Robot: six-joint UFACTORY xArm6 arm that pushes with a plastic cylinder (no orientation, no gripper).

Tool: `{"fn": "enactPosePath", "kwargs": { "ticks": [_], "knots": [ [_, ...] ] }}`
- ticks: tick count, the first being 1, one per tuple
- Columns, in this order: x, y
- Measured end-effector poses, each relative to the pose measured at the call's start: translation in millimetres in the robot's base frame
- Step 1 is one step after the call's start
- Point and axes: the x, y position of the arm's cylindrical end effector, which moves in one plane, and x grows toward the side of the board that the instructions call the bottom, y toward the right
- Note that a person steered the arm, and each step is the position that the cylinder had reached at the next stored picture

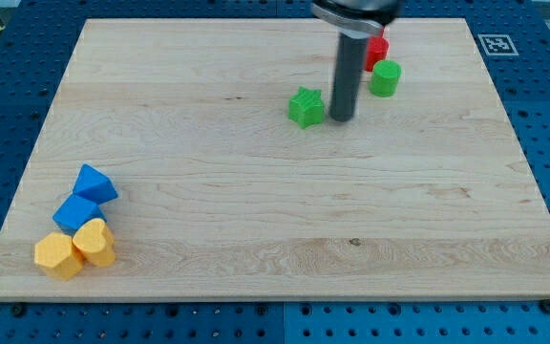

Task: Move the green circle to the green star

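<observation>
The green circle (pixel 385 78) is a small green cylinder near the view's top, right of centre. The green star (pixel 306 107) lies to its left and a little lower. My tip (pixel 341 118) stands on the board between them, just right of the star and below-left of the circle. The dark rod rises from the tip to the view's top edge. A red block (pixel 378 50) sits just above the green circle, partly hidden behind the rod.
Two blue blocks (pixel 94 183) (pixel 74 213) and two yellow blocks (pixel 95 242) (pixel 58 255) cluster at the view's bottom left of the wooden board (pixel 275 220). A printed marker tag (pixel 496 44) sits beyond the board's top right corner.
</observation>
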Motion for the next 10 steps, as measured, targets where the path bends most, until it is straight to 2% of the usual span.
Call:
{"fn": "enactPosePath", "kwargs": {
  "ticks": [1,2,3,4,6,8,10],
  "knots": [
    [18,65],
    [-7,106],
    [-55,115],
    [-60,113],
    [-62,66],
    [-73,78],
    [-84,33]
  ]
}}
